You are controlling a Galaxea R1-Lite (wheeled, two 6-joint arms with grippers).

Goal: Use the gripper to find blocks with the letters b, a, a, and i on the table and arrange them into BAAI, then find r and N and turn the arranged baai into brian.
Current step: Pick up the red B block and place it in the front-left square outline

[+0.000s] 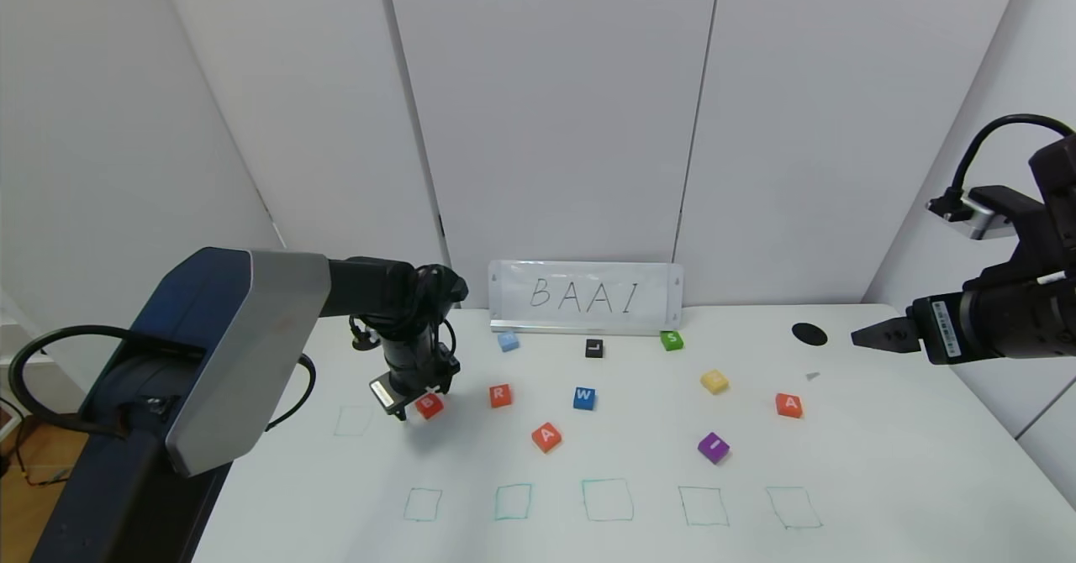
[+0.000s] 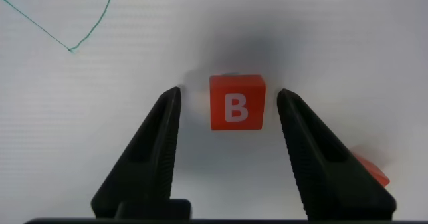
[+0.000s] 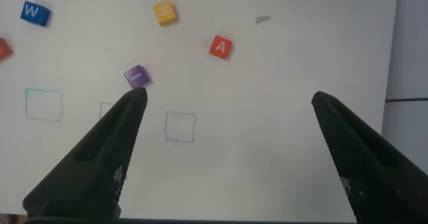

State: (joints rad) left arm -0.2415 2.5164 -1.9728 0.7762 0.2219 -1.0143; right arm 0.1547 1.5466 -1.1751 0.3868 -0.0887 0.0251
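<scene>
**Ana:** Blocks first: where is the B block (image 2: 237, 102)?

**Ben:** On the table (image 1: 883, 479), at about nine o'clock from the R block (image 1: 500, 395), sitting between the fingers of the left gripper (image 2: 227, 110). The jaws straddle it with a gap on each side, so nothing is gripped yet.

**Ana:** How will it handle?

**Ben:** My guess is light and rigid, with flat, smooth sides. A slightly off-centre squeeze could twist or skid it. I would pinch the two opposite side faces, low and square, keeping the letter up.

**Ana:** And the others?

**Ben:** One A block (image 1: 546, 437) lies at five o'clock from R, the second A block (image 1: 788, 405) is far to three o'clock, and the purple I block (image 1: 714, 446) is between them. Whether an N is among the rest, I cannot tell.

**Ana:** The other arm?

**Ben:** The right gripper (image 1: 874, 338) hangs spread open over the table's three o'clock edge, holding nothing.
</scene>
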